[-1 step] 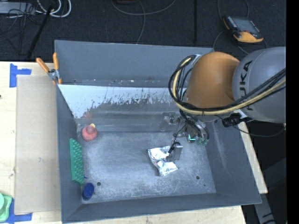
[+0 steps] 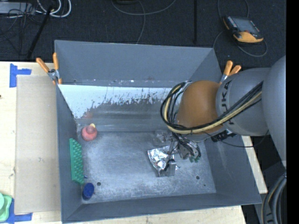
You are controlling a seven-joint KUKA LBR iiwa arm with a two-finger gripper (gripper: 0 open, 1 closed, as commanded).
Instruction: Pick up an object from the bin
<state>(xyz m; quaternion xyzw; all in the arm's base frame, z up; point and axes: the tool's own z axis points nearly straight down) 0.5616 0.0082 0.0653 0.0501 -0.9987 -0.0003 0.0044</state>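
A crumpled silver foil-like thing (image 2: 158, 157) lies on the bin floor, right of the middle. My gripper (image 2: 172, 163) is down at the floor right against this thing's right side, touching or nearly touching it. Part of the silver thing is hidden behind the gripper, and I cannot make out whether it is held.
Along the bin's left side lie a small pink and yellow thing (image 2: 88, 133), a long green studded strip (image 2: 76, 160) and a blue cap-like piece (image 2: 87, 191). The arm with its orange cover and cables reaches in over the bin's right wall.
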